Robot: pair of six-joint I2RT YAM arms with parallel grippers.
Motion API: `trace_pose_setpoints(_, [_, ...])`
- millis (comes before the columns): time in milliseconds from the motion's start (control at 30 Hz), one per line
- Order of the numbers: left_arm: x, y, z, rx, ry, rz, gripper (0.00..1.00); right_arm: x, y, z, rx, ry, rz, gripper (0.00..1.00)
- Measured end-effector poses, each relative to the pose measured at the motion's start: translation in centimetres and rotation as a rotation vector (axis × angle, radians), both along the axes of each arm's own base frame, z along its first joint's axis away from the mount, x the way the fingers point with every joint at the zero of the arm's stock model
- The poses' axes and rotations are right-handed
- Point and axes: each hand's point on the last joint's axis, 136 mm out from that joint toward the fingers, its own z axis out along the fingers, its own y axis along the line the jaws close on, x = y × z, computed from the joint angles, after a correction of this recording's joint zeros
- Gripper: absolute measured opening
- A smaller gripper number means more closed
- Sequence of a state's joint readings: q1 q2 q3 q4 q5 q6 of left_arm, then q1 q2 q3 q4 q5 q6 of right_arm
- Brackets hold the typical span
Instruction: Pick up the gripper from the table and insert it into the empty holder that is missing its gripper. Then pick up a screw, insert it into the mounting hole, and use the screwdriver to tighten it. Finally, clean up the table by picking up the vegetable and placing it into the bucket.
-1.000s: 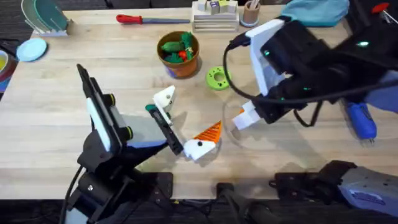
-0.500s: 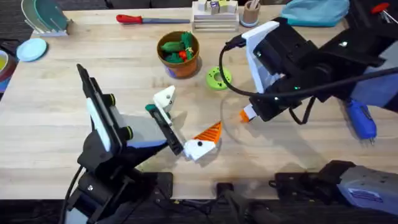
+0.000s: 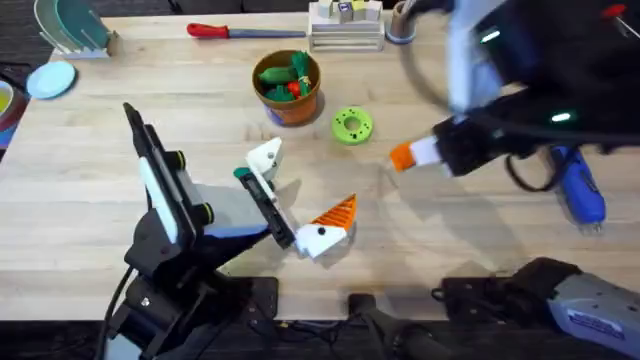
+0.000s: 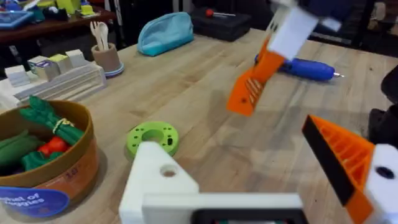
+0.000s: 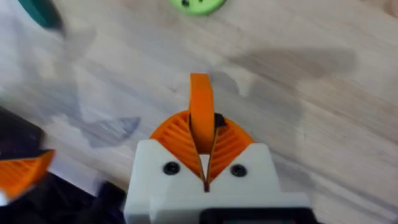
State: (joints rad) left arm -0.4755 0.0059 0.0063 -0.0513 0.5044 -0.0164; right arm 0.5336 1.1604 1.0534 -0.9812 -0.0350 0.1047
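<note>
The left end effector [image 3: 300,205] rests low over the middle of the desk [image 3: 100,180], nearer the front edge than the back. Its two fingers stand spread and hold nothing. One is the holder [image 3: 266,156], a bare white block with an open mounting hole, seen close in the left wrist view [image 4: 163,180]; the other finger [image 3: 330,226] carries its orange ribbed pad. The holder lies on the back side of that pair, toward the bucket [image 3: 289,86] that stands near the back edge with green and red vegetables in it.

To the right, past a green disc [image 3: 352,126], the right end effector [image 3: 408,155] hangs above the desk with its pads pressed together on the gripper [image 3: 401,156]. In the right wrist view the orange wedge [image 5: 201,112] sticks straight out between the fingers, its long axis in line with them. From the left wrist view it hangs tip down and tilted [image 4: 255,81].

So the holder lies to the left of the carried gripper, with bare desk between them, and the right arm is the one that must close that gap. My judgement is that the wedge has to travel left and be turned to match the holder's face.

The screwdriver [image 3: 581,192] lies near the right edge, beyond the right arm.
</note>
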Motion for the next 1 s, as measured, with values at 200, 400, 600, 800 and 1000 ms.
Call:
trace_pose_setpoints(200, [0.0, 0.0, 0.0, 0.0, 0.0, 0.0, 0.993, 3.9, 0.3, 3.5, 0.346, -0.084, -0.103, 0.012])
trace_pose_setpoints(400, [0.0, 0.0, 0.0, 0.0, 0.0, 0.0, 0.993, 4.3, 4.2, 2.8, 0.706, 0.114, -0.035, 0.012])
trace_pose_setpoints(600, [-0.3, -0.2, 0.0, -0.001, 0.0, -0.023, 0.993, 1.6, 8.6, 2.4, 0.929, 0.416, 0.101, 0.012])
trace_pose_setpoints(800, [-1.0, -0.6, 0.0, -0.003, 0.002, -0.067, 0.993, 0.2, 11.2, 3.1, 1.022, 0.526, 0.206, 0.01])
trace_pose_setpoints(1000, [-1.2, -0.7, 0.0, -0.004, 0.003, -0.083, 0.993, -0.1, 12.6, 4.1, 1.055, 0.545, 0.248, 0.009])
